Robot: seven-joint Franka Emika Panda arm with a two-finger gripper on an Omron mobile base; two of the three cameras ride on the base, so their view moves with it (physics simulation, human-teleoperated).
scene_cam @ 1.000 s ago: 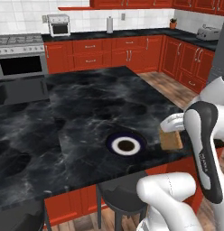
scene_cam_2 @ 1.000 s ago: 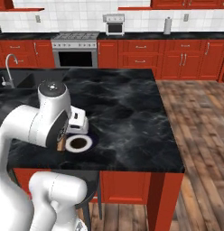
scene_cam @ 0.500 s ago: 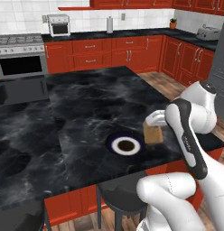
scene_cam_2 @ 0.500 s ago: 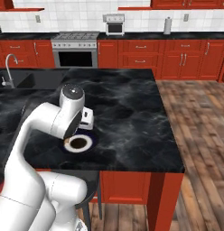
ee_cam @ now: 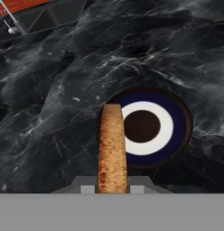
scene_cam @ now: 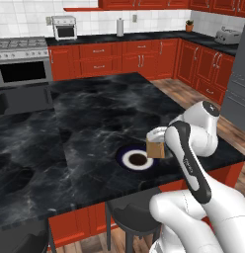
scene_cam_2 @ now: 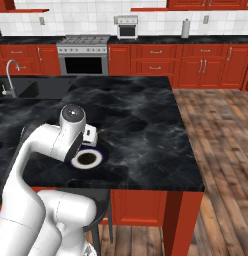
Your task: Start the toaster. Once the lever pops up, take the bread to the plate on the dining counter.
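My gripper (scene_cam: 155,140) is shut on the bread (scene_cam: 155,148), a tan-brown slice held upright just above the dining counter (scene_cam: 95,113). The slice hangs at the right edge of the navy plate (scene_cam: 125,153) with its white ring. In the hand view the bread (ee_cam: 112,144) shows edge-on between the fingertips, with the plate (ee_cam: 179,122) right behind it on the black marble (ee_cam: 50,90). From the right base view, the hand (scene_cam_2: 90,136) hovers at the plate's (scene_cam_2: 76,162) far rim. The grey toaster (scene_cam: 228,35) stands on the far wall counter at the right.
The plate lies close to the island's near edge, with a dark stool (scene_cam: 129,222) below it. A sink and faucet (scene_cam_2: 11,75) sit at the island's left end. The stove (scene_cam: 20,49) and a toaster oven (scene_cam: 64,27) line the back wall.
The arm has swung left over the counter with the bread in its grip, bringing the slice from well right of the plate to the plate's edge.
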